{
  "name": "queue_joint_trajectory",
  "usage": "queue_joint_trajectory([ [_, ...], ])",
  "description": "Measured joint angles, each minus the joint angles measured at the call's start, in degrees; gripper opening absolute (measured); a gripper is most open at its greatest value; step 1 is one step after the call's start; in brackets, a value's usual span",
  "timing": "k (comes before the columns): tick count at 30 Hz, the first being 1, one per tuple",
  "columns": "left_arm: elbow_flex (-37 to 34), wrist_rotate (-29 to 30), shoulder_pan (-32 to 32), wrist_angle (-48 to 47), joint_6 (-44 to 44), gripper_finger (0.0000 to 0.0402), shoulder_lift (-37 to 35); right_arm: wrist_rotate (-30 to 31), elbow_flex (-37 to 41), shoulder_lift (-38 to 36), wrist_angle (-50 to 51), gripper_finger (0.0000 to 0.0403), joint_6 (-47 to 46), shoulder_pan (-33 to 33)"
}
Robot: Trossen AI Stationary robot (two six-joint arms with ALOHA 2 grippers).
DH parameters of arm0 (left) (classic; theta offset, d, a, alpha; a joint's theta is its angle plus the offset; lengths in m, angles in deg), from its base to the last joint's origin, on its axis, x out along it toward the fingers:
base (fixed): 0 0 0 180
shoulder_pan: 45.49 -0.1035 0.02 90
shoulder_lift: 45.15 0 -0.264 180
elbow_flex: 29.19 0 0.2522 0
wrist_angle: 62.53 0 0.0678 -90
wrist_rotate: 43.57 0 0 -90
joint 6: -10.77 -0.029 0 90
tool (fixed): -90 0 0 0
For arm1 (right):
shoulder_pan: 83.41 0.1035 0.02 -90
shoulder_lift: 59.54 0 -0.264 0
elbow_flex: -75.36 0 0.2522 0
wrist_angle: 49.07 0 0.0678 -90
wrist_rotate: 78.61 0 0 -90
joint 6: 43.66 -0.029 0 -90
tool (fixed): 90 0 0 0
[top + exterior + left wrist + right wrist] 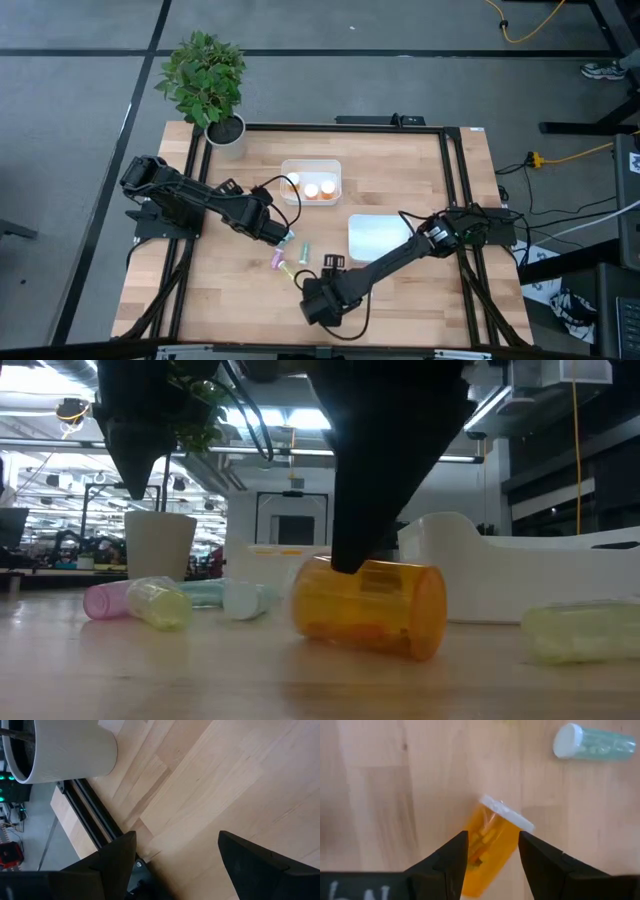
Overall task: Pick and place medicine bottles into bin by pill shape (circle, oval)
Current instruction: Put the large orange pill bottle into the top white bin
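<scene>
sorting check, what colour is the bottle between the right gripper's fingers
Orange bottle with a white cap, clearest in the right wrist view.

Orange bottle [487, 852] with a white cap between the dark fingers of the right pincer [492, 851]. A teal bottle [595, 742], white-capped, lies on the pale wood worktop [240, 300]. Pink bottle [105, 600] and yellow-green bottle [160, 603] lie together. White bin [311, 167], white plant pot [60, 750], green leaves [203, 77].

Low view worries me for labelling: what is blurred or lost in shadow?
Low view: the lying orange plastic bottle is fairly sharp, the pale yellow-green bottle at the right edge is blurred, and the right gripper is a black backlit silhouette. Right wrist view: the same bottle shows clearly.
</scene>
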Motion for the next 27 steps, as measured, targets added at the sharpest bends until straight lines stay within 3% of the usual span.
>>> queue_joint_trajectory([
  [8, 0.00, 0.02, 0.00, 0.02, 0.01, 0.0275, 0.00, 3.89, 1.41, -0.11, 0.27, 0.0176, 4.94, -1.73],
  [21, 0.00, 0.42, 0.00, 0.02, -0.04, 0.0275, 0.00, 4.14, 1.48, 0.01, -3.93, 0.0176, 19.28, -9.22],
  [27, 0.00, 0.45, 0.00, 0.02, -0.04, 0.0275, 0.00, 9.83, -0.03, 0.21, 0.17, 0.0176, 19.46, -10.94],
])
